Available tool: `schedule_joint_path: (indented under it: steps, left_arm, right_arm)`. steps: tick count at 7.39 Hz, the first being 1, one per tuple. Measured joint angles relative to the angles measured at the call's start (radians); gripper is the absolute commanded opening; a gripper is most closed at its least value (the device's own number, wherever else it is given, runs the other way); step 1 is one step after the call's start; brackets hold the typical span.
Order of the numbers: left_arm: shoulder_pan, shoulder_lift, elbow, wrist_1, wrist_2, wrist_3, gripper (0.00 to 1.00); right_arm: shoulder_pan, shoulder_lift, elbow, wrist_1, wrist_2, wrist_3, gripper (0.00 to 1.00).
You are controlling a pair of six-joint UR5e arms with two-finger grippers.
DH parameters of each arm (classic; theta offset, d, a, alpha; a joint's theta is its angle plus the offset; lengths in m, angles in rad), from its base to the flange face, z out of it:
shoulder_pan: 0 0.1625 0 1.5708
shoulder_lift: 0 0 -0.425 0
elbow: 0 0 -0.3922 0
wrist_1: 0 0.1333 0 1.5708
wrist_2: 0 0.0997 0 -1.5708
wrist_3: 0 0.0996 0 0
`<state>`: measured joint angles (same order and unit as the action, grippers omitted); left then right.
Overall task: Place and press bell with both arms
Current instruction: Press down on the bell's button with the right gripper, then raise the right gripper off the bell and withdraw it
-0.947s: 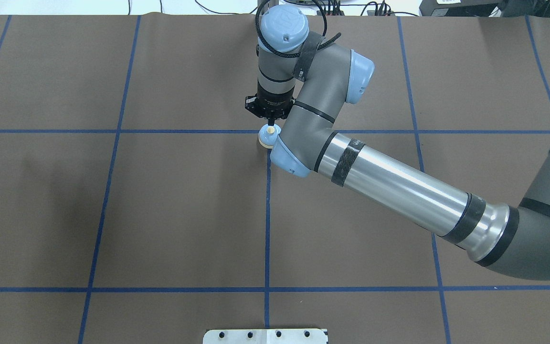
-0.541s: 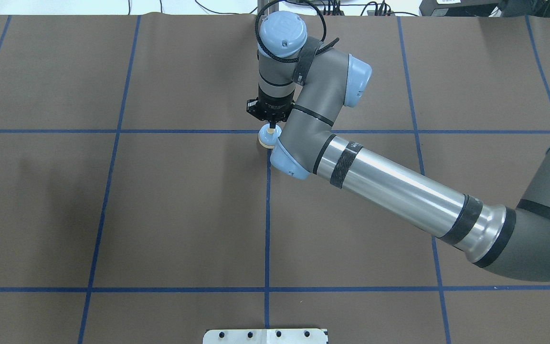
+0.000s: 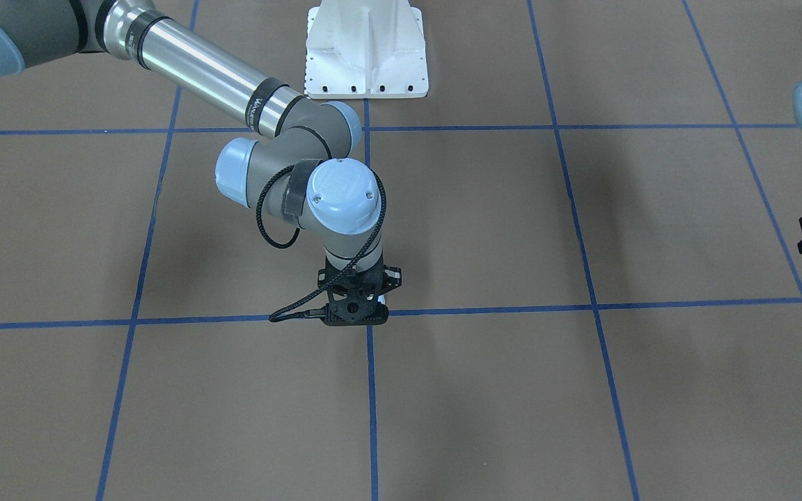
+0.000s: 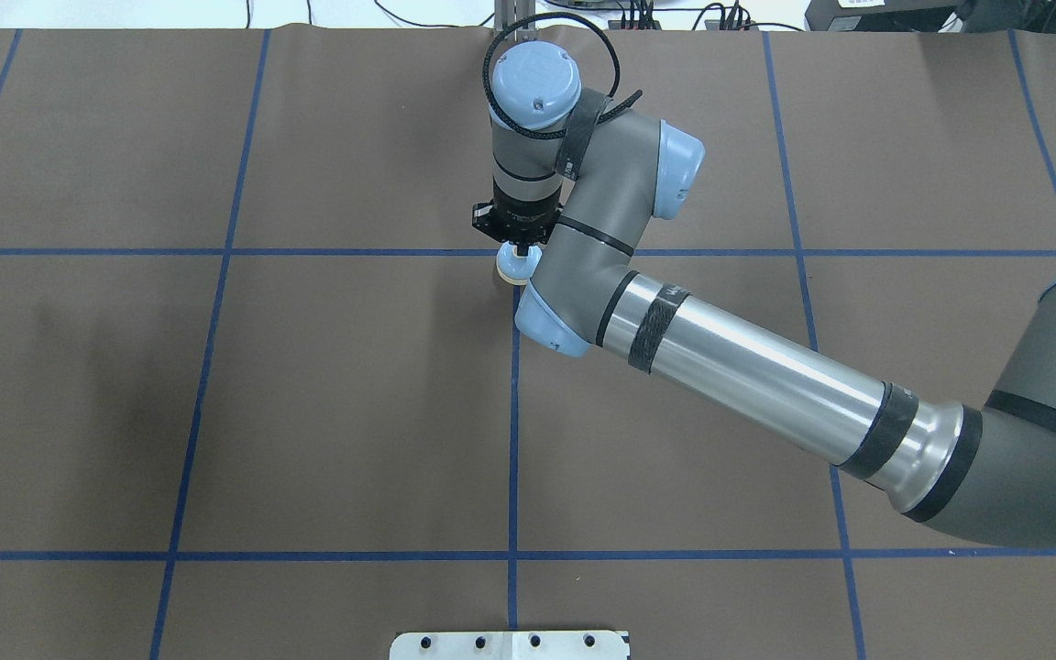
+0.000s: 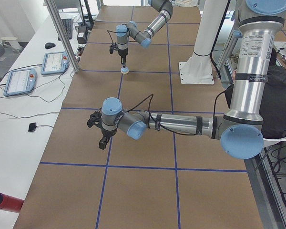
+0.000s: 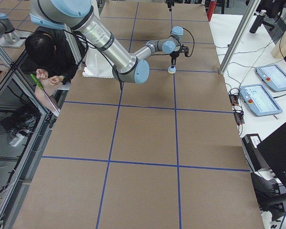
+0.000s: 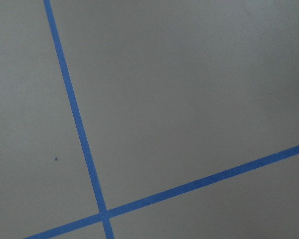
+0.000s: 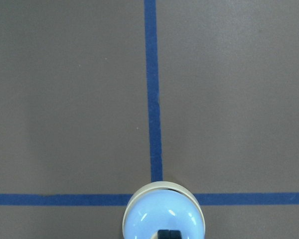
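Brown paper-covered table (image 4: 354, 412), ruled into squares by blue tape lines (image 4: 512, 440), fills the overhead view. At the upper centre of that frame, right where two tape lines cross, a small light-blue dome-shaped desk bell (image 4: 511, 267) with a cream base rim stands upright on the table. Reaching in from the lower right, the grey and silver right arm (image 4: 748, 367) bends over it. Its black two-finger right gripper (image 4: 521, 246) points straight down, fingers drawn together into one narrow tip set on the bell's top; the right wrist view shows that dark tip at its bottom edge, on the dome's crown. A black left gripper (image 5: 103, 143) hangs over bare table, well apart from the bell, left of centre in the left-side view; I cannot tell how far its fingers are parted. A white bolted pedestal (image 3: 366, 49) sits top centre in the front-facing view.
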<state>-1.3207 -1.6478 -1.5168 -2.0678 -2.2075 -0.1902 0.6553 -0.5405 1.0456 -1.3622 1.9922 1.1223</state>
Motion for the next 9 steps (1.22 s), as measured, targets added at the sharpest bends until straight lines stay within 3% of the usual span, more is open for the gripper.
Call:
schedule_joint_path:
  steps: [2,3,4,6,9]
  left_arm:
    - [0.000,0.000,0.001,-0.001,0.000,0.000,0.99]
    - [0.000,0.000,0.001,-0.001,0.000,0.000,0.99]
    - [0.000,0.000,0.001,-0.001,0.000,0.000,0.99]
    - [-0.008,0.007,-0.001,-0.001,-0.006,0.000,0.99]
    - [-0.064,0.060,-0.016,0.007,-0.043,0.054,0.99]
  right_arm:
    - [0.001,0.000,0.002,-0.001,-0.002,0.001,0.00]
    - [0.010,0.003,0.018,-0.003,0.003,0.002,0.40]
    - [0.026,0.002,0.053,-0.015,0.024,0.003,0.99]
    - [0.067,-0.070,0.211,-0.089,0.076,-0.001,1.00]
    - [0.181,-0.398,0.548,-0.163,0.135,-0.181,1.00]
